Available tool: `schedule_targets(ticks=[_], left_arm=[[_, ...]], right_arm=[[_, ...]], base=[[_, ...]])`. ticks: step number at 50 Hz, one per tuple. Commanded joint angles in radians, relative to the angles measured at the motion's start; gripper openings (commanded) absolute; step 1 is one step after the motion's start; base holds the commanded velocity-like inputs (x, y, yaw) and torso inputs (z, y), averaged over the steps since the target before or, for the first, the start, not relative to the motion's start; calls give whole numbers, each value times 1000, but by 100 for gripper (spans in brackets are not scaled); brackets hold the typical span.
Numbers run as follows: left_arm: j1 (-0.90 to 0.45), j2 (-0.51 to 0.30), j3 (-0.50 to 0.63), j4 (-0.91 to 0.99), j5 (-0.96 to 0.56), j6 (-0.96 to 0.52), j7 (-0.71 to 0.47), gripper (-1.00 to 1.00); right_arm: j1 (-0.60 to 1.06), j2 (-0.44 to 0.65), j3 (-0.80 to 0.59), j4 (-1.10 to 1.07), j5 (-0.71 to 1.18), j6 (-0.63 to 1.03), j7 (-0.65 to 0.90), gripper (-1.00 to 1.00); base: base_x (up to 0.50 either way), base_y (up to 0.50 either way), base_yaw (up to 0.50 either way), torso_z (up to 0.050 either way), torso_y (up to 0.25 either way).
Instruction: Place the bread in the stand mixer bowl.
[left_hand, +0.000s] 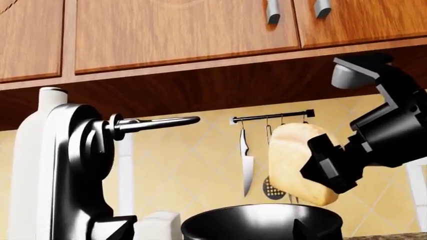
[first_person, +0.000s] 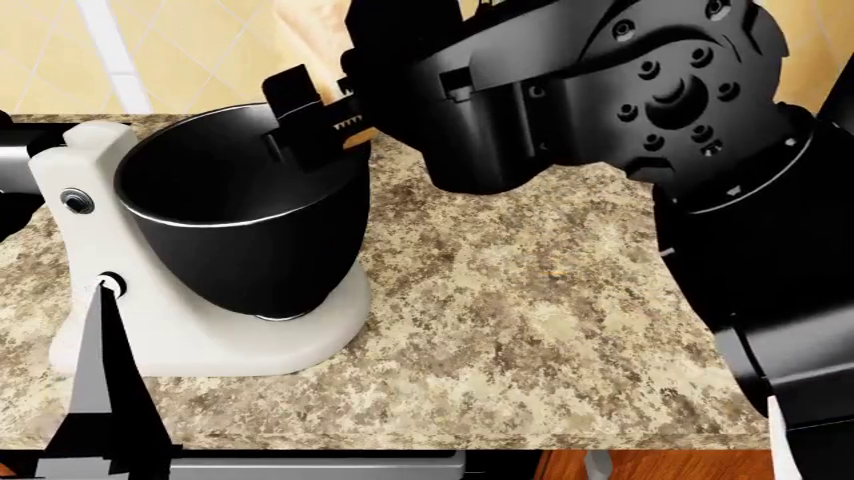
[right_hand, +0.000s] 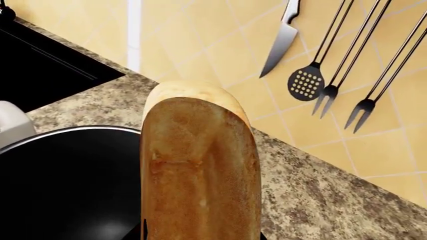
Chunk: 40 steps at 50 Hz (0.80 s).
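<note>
The bread (left_hand: 293, 160) is a pale tan slice standing upright, with my right gripper (left_hand: 313, 165) shut on its right side edge. It hangs just above the far rim of the glossy black stand mixer bowl (left_hand: 260, 220). In the head view the right gripper (first_person: 320, 125) sits over the bowl's (first_person: 240, 200) back rim, and only a sliver of bread (first_person: 355, 141) shows. The right wrist view is filled by the bread (right_hand: 197, 165), with the bowl (right_hand: 60, 185) beside and below it. My left gripper (left_hand: 207, 232) is low in front of the bowl, open and holding nothing.
The bowl sits on a white mixer base (first_person: 200, 330), and the mixer's head (left_hand: 80, 150) is tilted up with its shaft (left_hand: 153, 123) pointing over the bowl. A knife (right_hand: 283, 35) and utensils (right_hand: 307, 82) hang on the tiled wall. Wooden cabinets (left_hand: 180, 30) are overhead. Granite counter (first_person: 534, 300) extends to the right.
</note>
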Motion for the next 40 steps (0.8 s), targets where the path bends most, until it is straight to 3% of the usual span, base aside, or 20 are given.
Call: schedule_targets(ticks=[1, 5, 9, 13, 15, 40], left_arm=[[-37, 1, 41, 0, 3, 2, -4, 100], [-52, 8, 52, 0, -6, -5, -4, 100], [-73, 25, 65, 0, -15, -17, -3, 100], [-77, 35, 71, -5, -20, -16, -10, 100], [-82, 37, 69, -5, -28, -20, -5, 100], [-119, 50, 105, -3, -30, -28, -8, 100]], right_arm=[[2, 6, -3, -12, -11, 1, 4, -100], [38, -14, -37, 81, -64, 7, -88, -100], [151, -111, -139, 365, -216, -29, -391, -100], [306, -134, -594, 549, 54, -270, -577, -100], [339, -134, -702, 572, 122, -303, -629, -100], [414, -134, -731, 547, 171, -322, -701, -100]], base=[[0, 0, 0, 0, 0], [0, 0, 0, 0, 0], [0, 0, 0, 0, 0], [0, 0, 0, 0, 0], [0, 0, 0, 0, 0], [0, 0, 0, 0, 0]])
